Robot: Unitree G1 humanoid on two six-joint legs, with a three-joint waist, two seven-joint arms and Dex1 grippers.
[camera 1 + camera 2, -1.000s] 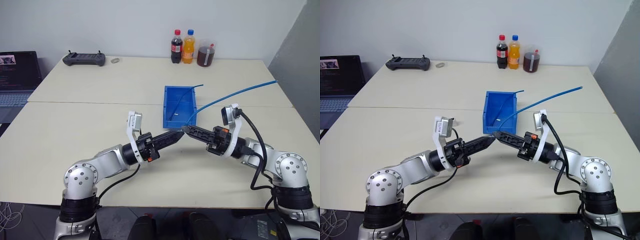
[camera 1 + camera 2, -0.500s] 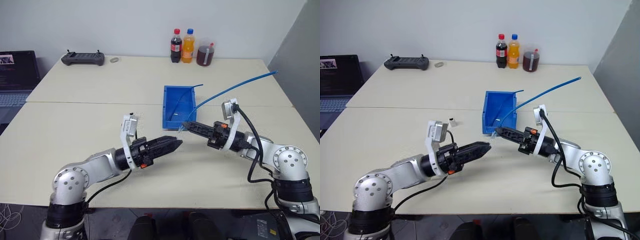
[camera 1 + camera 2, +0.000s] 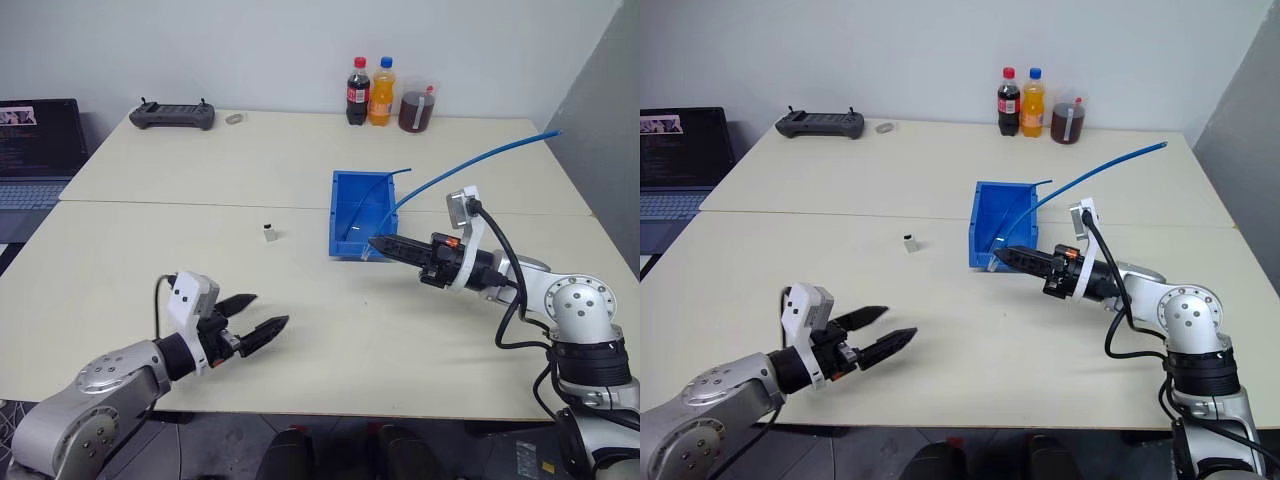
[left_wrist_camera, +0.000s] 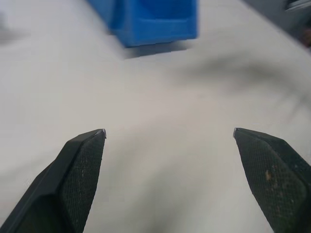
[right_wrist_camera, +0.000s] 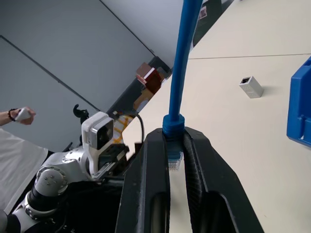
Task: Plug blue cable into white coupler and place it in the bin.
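Right gripper (image 3: 374, 243): we are seeing its two black fingers pressed on the blue cable (image 3: 470, 174), pinching it just behind the clear plug – the right wrist view is showing the plug sitting between the fingers (image 5: 146, 184).
Blue cable: it is rising from the right gripper and running up over the table (image 3: 200, 250) toward the far right corner, hanging in the air.
Left gripper (image 3: 256, 313): we are seeing it low over the near left part of the table, well apart from the other things; its fingers (image 4: 80, 160) are spreading wide, with nothing between them.
White coupler (image 3: 269, 235): it is lying alone on the table, left of the bin, touching neither gripper.
Bin (image 3: 345, 215): it is standing near the middle of the table – the tips of the right gripper are hovering just at its near right corner. A thinner blue cable (image 3: 372, 195) is leaning inside it.
Far edge: we are noticing two drink bottles (image 3: 380, 92), a clear jug of dark drink, a black controller (image 3: 173, 115) and a laptop (image 3: 35, 140) at the left.
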